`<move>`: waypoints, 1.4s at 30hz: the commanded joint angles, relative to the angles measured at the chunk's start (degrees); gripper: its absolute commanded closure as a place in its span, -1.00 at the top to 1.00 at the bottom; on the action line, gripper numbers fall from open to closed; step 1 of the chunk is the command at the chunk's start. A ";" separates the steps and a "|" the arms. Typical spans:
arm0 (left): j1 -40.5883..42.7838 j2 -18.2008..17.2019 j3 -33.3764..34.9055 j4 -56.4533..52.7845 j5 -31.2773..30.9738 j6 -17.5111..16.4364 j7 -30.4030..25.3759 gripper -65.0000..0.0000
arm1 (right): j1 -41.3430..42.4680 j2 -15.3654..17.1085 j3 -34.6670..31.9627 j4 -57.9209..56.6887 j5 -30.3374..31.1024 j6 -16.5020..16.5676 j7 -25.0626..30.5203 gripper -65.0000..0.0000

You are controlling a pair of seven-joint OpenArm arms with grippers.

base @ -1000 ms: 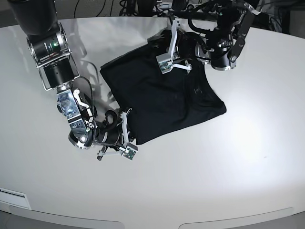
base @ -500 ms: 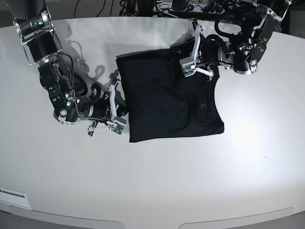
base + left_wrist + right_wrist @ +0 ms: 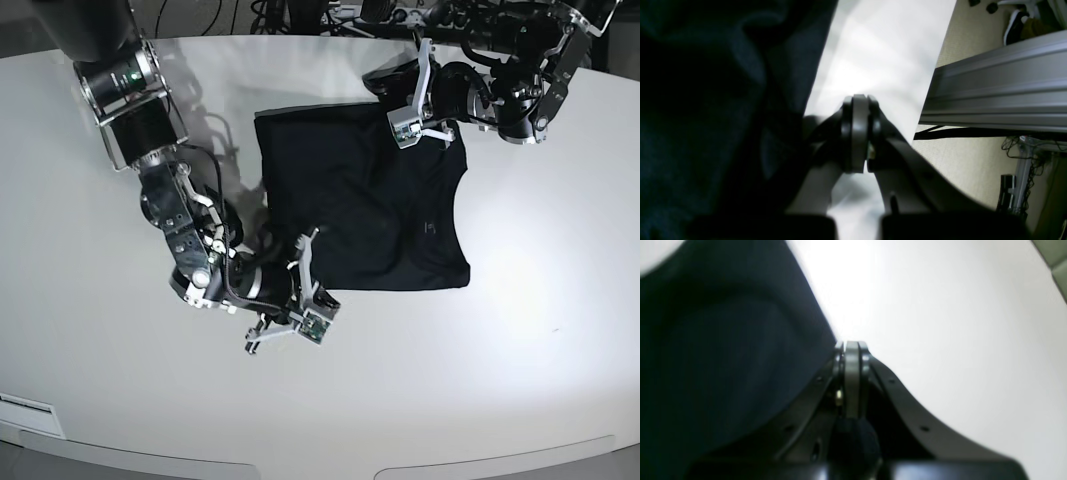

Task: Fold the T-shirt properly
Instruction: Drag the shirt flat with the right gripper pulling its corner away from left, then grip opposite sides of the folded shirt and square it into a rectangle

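The black T-shirt [image 3: 360,200] lies folded into a rough square on the white table [image 3: 520,340]. My left gripper [image 3: 408,112] is at the shirt's far edge. In the left wrist view it [image 3: 856,110] is shut with nothing between the jaws, and the shirt [image 3: 706,116] lies just to its left. My right gripper [image 3: 305,300] is at the shirt's near left corner. In the right wrist view it [image 3: 851,350] is shut, and the shirt's edge [image 3: 723,356] runs up against the left side of its tip.
Cables and gear [image 3: 330,15] crowd the table's far edge. In the left wrist view, an aluminium beam [image 3: 993,83] and the floor lie beyond that edge. Bare table lies to the right of the shirt and in front of it.
The shirt has turned squarer and shifted right. My right gripper went from the shirt's left edge to its near left corner. My left gripper stayed at the far edge, a little farther back.
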 commanded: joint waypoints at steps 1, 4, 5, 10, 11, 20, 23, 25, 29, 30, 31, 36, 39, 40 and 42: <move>0.26 -0.83 -0.07 0.20 2.54 -0.06 2.69 -1.00 | 2.86 -0.31 0.59 -2.01 -1.20 0.11 1.70 -1.00; 0.26 -0.83 -0.07 0.20 2.75 -0.06 2.69 -1.00 | 6.05 -2.32 0.59 -9.81 -2.67 3.05 3.34 -1.00; 0.26 -0.83 -0.07 0.20 3.28 -0.06 2.69 -1.00 | 6.56 -2.49 0.59 -11.28 -2.60 3.05 3.30 -1.00; -0.11 -0.85 -0.07 0.20 7.67 -0.06 1.33 -1.00 | 6.45 0.28 0.59 -11.80 1.49 3.05 -1.05 -1.00; -0.35 -0.83 -0.07 0.20 8.26 -0.06 0.68 -1.00 | 6.40 1.25 0.59 -11.80 4.00 3.05 -2.27 -1.00; -2.75 -1.14 -0.07 0.17 15.98 -0.06 -3.52 -1.00 | -4.07 5.99 0.61 -2.43 9.49 3.05 -7.39 -1.00; -5.18 -1.14 -0.07 0.11 18.18 -0.06 -4.85 -1.00 | -8.52 6.78 0.61 2.05 9.46 3.05 -7.76 -1.00; -6.25 -1.16 -0.07 -0.37 18.71 -0.06 -4.87 -1.00 | -11.52 7.52 0.61 5.60 9.44 3.05 -7.98 -1.00; -6.45 -1.18 -0.07 -2.49 21.46 -0.06 -7.39 -1.00 | -16.98 10.23 0.61 14.01 9.44 3.05 -11.80 -1.00; -6.58 -1.31 -0.07 -3.34 22.43 -0.06 -8.09 -1.00 | -18.03 11.17 0.61 16.17 9.42 3.05 -12.66 -1.00; -6.93 -1.49 -0.07 -4.31 23.26 -0.06 -8.96 -1.00 | -18.95 12.13 0.61 18.18 9.44 2.47 -13.18 -1.00; -9.68 -2.91 -0.07 -9.70 23.17 -0.06 -12.57 -1.00 | -23.26 16.94 0.63 27.67 9.44 -1.97 -13.31 -1.00; -10.23 -3.23 -0.07 -10.69 23.12 -0.06 -12.37 -1.00 | -26.62 19.45 0.68 32.48 9.38 -4.31 -13.31 -1.00; -10.23 -3.39 -0.07 -10.69 22.58 -0.06 -11.82 -1.00 | -27.28 19.78 0.74 33.79 8.94 -5.29 -13.27 -1.00; -10.23 -3.85 -0.07 -10.56 19.54 -0.06 -10.88 -1.00 | -27.12 19.87 0.76 35.76 6.91 -6.95 -12.11 -1.00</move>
